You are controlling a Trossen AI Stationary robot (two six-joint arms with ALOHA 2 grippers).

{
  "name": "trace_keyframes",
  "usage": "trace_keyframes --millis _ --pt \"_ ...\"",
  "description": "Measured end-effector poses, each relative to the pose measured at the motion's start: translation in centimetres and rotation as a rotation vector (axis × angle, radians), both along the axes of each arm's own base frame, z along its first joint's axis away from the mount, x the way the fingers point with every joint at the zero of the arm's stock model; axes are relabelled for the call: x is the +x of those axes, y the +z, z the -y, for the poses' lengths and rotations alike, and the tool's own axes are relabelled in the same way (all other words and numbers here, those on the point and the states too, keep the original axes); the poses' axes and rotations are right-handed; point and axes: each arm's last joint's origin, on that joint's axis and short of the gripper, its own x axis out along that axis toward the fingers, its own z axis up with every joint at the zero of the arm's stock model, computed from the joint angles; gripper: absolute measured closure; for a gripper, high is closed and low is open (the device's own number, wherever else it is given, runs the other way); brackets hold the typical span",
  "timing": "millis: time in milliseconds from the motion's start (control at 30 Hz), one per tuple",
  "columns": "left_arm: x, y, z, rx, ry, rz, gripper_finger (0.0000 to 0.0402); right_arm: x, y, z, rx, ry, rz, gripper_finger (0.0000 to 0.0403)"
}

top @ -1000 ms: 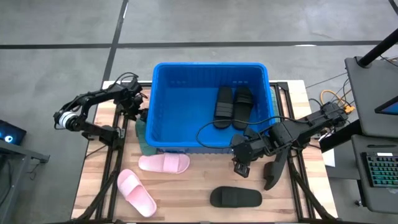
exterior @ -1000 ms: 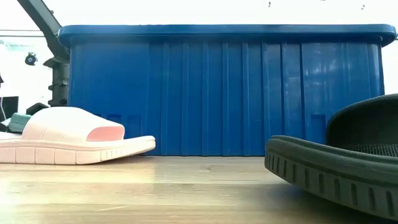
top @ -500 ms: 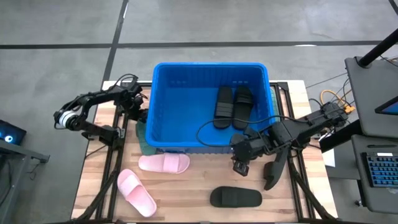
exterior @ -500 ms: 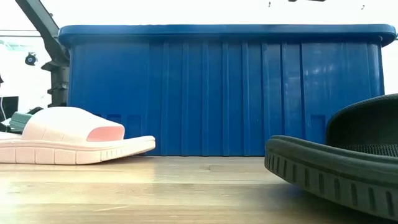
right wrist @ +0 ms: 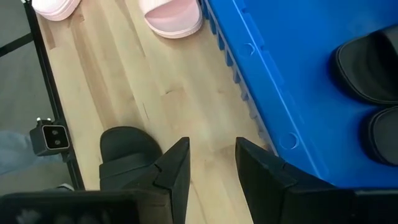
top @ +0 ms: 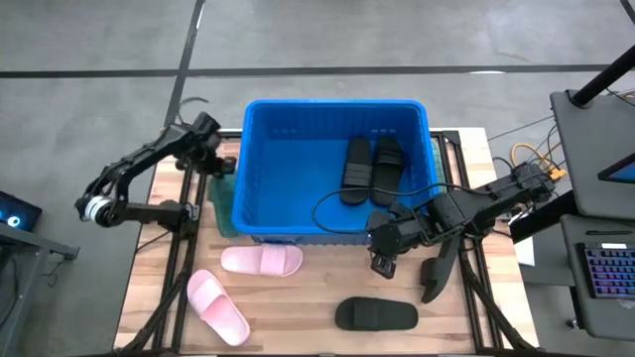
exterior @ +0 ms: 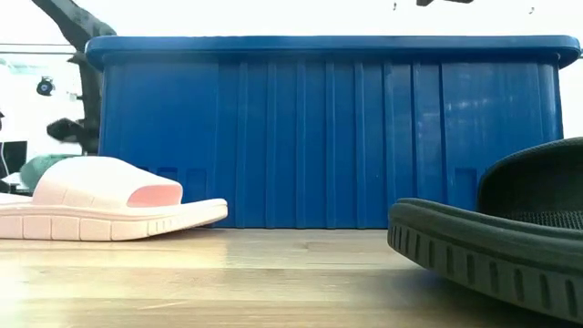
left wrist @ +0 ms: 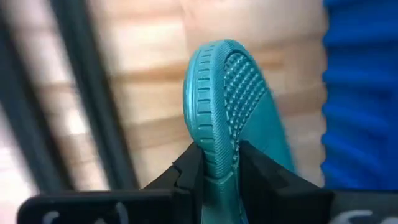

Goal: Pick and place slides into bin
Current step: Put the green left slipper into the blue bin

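High view: the blue bin (top: 288,124) stands on the far middle of the tabletop (top: 317,297). Two black slides (top: 371,169) lie side by side inside it, toward its right. The left hand (top: 210,159) hangs just beside the bin's left wall, with a green slide (top: 224,190) below it against that wall. Two pink slides lie on the near left: one (top: 262,260) just in front of the bin, the other (top: 218,307) nearer and further left, angled. A third black slide (top: 376,314) lies near the front edge, right of centre. The right hand (top: 382,260) hovers over the tabletop just in front of the bin's near right corner.

Low view: the bin's ribbed near wall (exterior: 319,137) fills the background. A pink slide (exterior: 109,200) rests flat at left and the black slide (exterior: 496,241) looms close at right. A bit of green (exterior: 36,166) shows behind the pink slide.

Left wrist view: the left hand (left wrist: 217,163) pinches the green slide (left wrist: 227,106) by its edge, ribbed side and dotted footbed showing, the slide tipped on its side along the bin wall (left wrist: 360,93).

Right wrist view: the right hand (right wrist: 211,163) is spread with nothing between its fingers, above bare wood, the black slide (right wrist: 127,149) to one side and the bin (right wrist: 298,81) with its two black slides (right wrist: 373,87) to the other. Both pink slides (right wrist: 171,15) lie beyond.
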Motion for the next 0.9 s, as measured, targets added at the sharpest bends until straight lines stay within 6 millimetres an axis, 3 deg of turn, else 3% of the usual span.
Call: trace_keyframes --millis 167,433,700,900 --pt "-0.4 4.0 0.4 0.155 0.043 -0.001 0.0359 0.0 0.0 0.0 -0.008 0.008 0.001 0.0284" --pt "-2.1 12.2 2.5 0.564 0.122 0.014 0.0364 0.0 0.0 0.0 -0.011 0.015 0.001 0.0284" --pt "-3.9 19.9 6.7 1.085 0.035 0.282 0.0364 -0.4 0.4 0.1 -0.011 0.025 0.010 0.0284" --pt "-4.5 23.0 9.1 1.358 -0.089 0.523 0.0365 -2.2 2.2 0.8 0.024 0.001 0.071 0.0284"
